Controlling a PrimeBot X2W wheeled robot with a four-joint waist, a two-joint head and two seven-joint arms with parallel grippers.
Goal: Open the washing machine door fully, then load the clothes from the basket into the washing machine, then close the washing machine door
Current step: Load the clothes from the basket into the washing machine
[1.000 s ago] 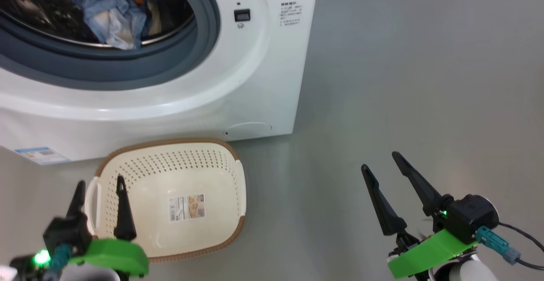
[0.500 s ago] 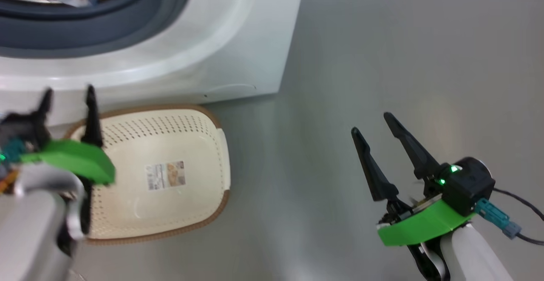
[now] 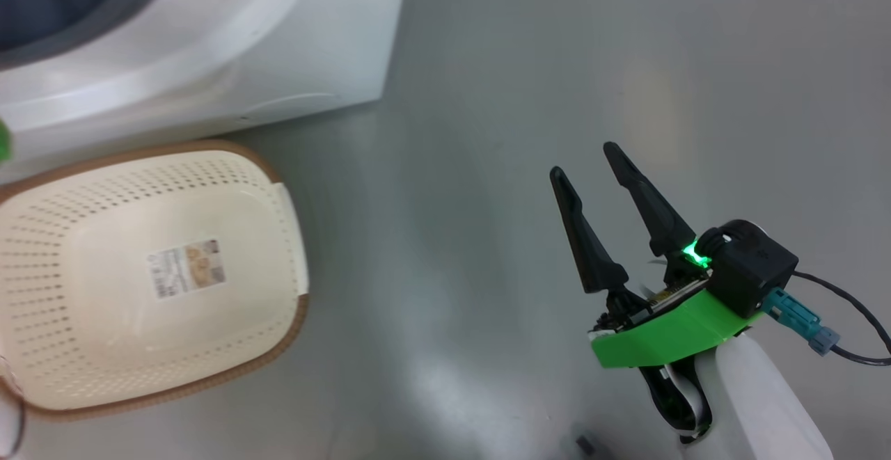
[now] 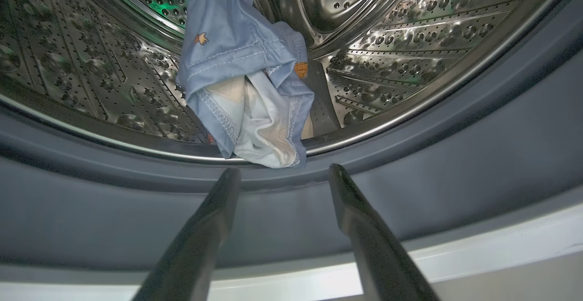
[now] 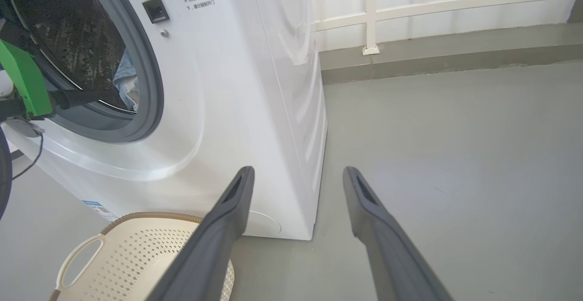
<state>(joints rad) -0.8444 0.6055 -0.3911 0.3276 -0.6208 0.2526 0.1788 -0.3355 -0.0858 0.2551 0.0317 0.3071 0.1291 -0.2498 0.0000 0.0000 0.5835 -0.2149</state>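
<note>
The clothes (image 4: 246, 87), a light-blue bundle with a pale piece, lie inside the steel drum of the washing machine (image 3: 209, 70) and hang over its front lip. My left gripper (image 4: 283, 171) stands open just outside the grey seal (image 4: 410, 178), its tips right below the bundle and holding nothing. The cream basket (image 3: 139, 272) sits on the floor before the machine, with only a paper label (image 3: 186, 268) inside. My right gripper (image 3: 581, 157) is open and empty over bare floor to the basket's right. The washing machine door is out of view.
Grey floor (image 3: 522, 63) stretches to the right of the machine. A white railing (image 5: 410, 5) and a low kerb run along the back. My left arm's green mount (image 5: 25, 82) is in front of the drum opening. A cable (image 3: 856, 335) trails from my right wrist.
My left gripper moved from over the basket to the drum mouth, leaving the head view. The head camera swung, shifting machine and basket left. The right gripper stayed open.
</note>
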